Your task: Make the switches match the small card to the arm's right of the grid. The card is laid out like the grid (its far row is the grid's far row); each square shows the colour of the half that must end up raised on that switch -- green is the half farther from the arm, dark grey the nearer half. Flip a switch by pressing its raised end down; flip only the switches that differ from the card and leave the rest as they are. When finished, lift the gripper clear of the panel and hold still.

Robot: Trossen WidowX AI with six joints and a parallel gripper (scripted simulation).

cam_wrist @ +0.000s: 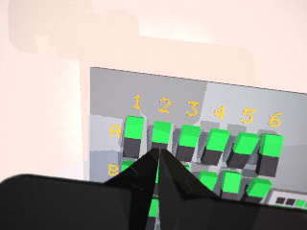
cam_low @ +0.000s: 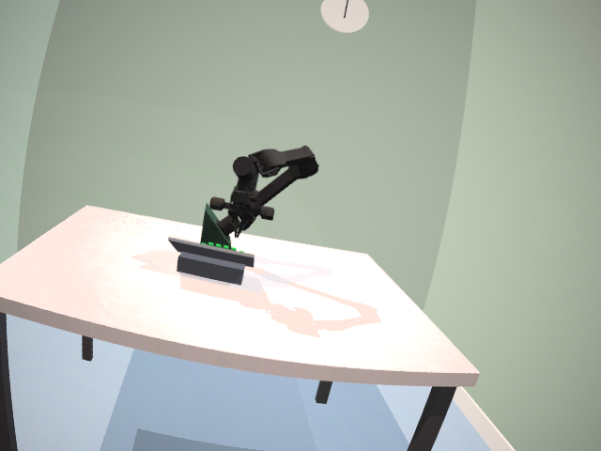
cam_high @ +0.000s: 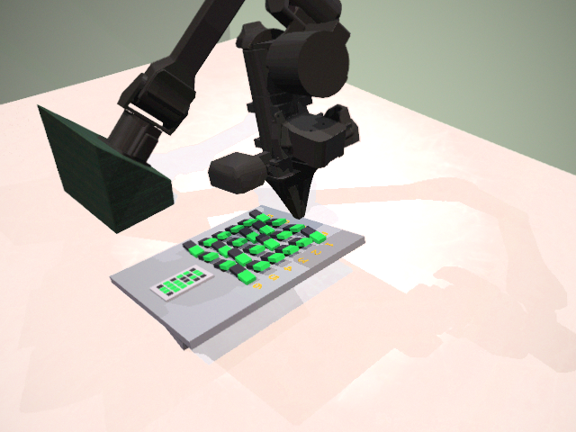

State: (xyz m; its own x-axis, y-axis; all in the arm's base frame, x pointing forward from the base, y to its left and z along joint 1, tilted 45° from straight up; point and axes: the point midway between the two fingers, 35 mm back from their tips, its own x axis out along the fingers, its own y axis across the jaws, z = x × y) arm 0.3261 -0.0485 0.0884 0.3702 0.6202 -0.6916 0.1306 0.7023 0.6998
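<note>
1. Above the far edge of the switch grid, my jaws [cam_high: 297,211] hang pressed tight together into a single dark point, with nothing between them.
2. From the wrist view, that point sits over column 2, its tip by the dark near half of switch A2 [cam_wrist: 161,133] (whether it touches the switch I cannot tell).
3. Row A runs across the wrist view under the yellow numbers 1 to 6, each switch showing a green far half and a dark grey near half; which half stands raised is hard to judge from this angle for most of them.
4. The grey panel [cam_high: 260,307] sits raised on a block above the pale counter [cam_high: 418,325], with the grid of switches [cam_high: 253,244] filling the part nearer my tip.
5. The small card [cam_high: 182,282] sits on the same panel, apart from the grid, a light rectangle of little green and dark squares; its squares are too small for me to read one by one.
6. My arm rises from a dark green wedge-shaped base [cam_high: 88,185] standing on the counter near the panel.
7. In the exterior view the panel [cam_low: 213,252] shows as a low grey slab with a thin line of green along its top, and my jaws [cam_low: 238,231] point down just above it.
</note>
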